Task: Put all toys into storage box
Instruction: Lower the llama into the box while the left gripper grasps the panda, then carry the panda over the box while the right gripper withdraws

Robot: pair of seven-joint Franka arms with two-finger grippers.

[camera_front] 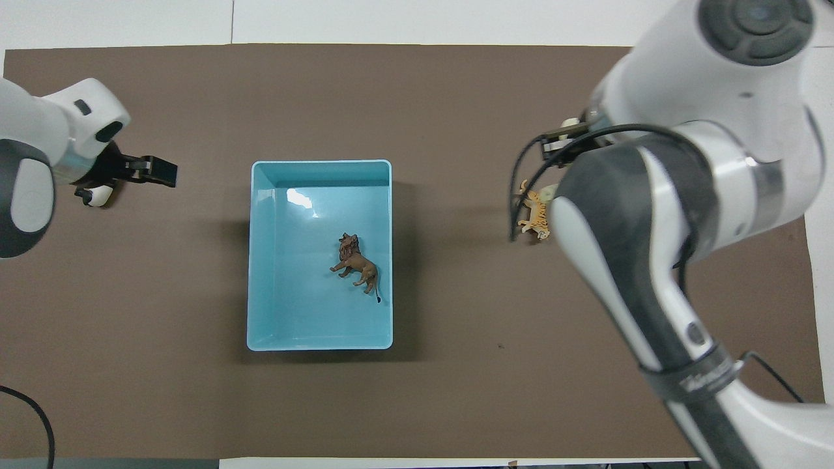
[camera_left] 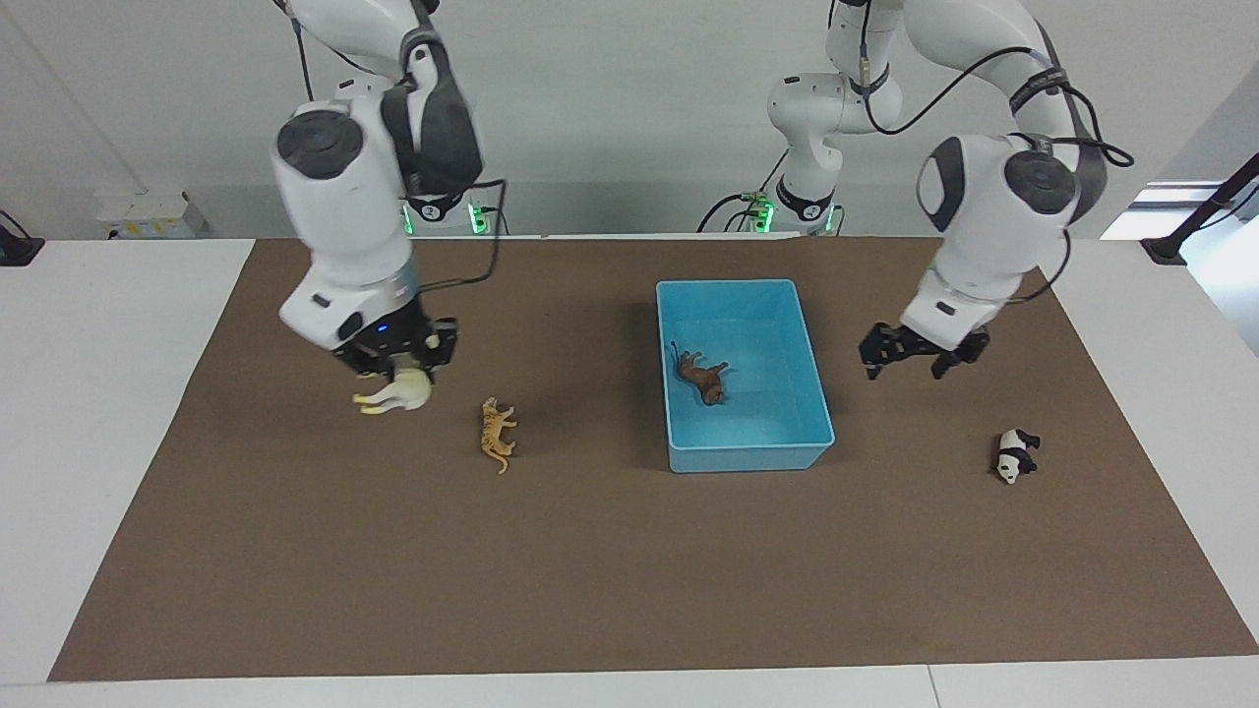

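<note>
My right gripper is shut on the cream-yellow long-necked toy and holds it high over the mat at the right arm's end; the toy does not touch the mat. The orange tiger lies on the mat between that toy and the light blue storage box. The brown lion lies inside the box. My left gripper is open and empty, up over the mat near the black-and-white panda.
A brown mat covers most of the white table. In the overhead view the right arm hides the held toy and part of the mat around the tiger. Cables and the arm bases stand at the robots' edge of the table.
</note>
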